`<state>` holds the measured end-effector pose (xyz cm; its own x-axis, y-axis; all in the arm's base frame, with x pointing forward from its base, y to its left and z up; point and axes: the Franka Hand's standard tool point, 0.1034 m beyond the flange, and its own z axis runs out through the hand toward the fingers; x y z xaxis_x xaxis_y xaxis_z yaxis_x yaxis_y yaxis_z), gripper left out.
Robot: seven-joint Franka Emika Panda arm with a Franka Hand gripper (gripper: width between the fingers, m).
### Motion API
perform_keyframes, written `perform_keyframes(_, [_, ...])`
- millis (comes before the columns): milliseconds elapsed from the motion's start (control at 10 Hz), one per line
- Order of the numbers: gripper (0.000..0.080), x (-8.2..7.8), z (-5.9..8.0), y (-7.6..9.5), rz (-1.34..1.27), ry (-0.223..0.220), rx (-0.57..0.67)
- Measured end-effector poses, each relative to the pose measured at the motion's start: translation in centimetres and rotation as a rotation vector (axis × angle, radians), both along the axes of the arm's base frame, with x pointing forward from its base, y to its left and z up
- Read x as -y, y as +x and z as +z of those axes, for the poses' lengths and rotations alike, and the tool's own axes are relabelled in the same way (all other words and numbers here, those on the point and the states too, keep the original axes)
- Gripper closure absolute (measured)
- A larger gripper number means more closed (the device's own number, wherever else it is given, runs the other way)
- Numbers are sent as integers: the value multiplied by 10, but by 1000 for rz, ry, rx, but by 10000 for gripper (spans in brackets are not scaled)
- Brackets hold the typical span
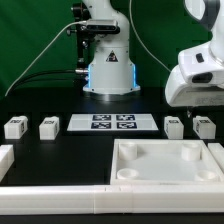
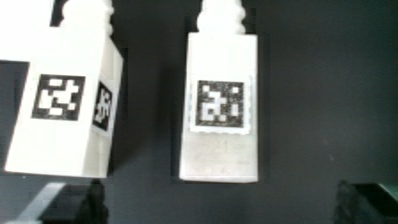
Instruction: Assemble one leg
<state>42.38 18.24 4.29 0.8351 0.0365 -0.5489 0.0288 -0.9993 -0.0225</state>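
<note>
Four small white legs with square tags stand in a row on the black table: two at the exterior view's left (image 1: 15, 127) (image 1: 47, 127) and two at its right (image 1: 174, 126) (image 1: 203, 126). My gripper (image 1: 192, 95) hangs above the two right legs. In the wrist view one leg (image 2: 221, 105) lies centred between my fingers, and a second leg (image 2: 63, 100) lies beside it. The gripper (image 2: 219, 205) is open and empty, with its dark fingertips (image 2: 68, 203) wide apart and clear of the legs.
The large white square piece with round corner recesses (image 1: 165, 160) lies at the front right. The marker board (image 1: 110, 122) lies in the middle in front of the robot base (image 1: 108, 70). A white rim (image 1: 50, 196) runs along the front edge.
</note>
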Motion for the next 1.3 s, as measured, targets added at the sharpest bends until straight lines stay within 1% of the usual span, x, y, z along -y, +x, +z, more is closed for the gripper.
perform_keyframes(100, [150, 0, -3, -2, -1, 0, 5])
perform_keyframes(300, [150, 1, -17, -8, -2, 1, 7])
perform_keyframes(400, [150, 1, -21, -11, -2, 1, 7])
perform_keyframes(700, [150, 1, -22, -16, 5, -9, -58])
perform_keyframes(800, [150, 4, -18, -23, 14, -23, -155])
perform_keyframes(1000, [150, 3, -21, -20, 25, -38, -314])
perform_keyframes(1100, [150, 1, -25, -16, 23, -33, -297])
perform_keyframes(1300, [150, -1, -23, -18, 26, -36, -297])
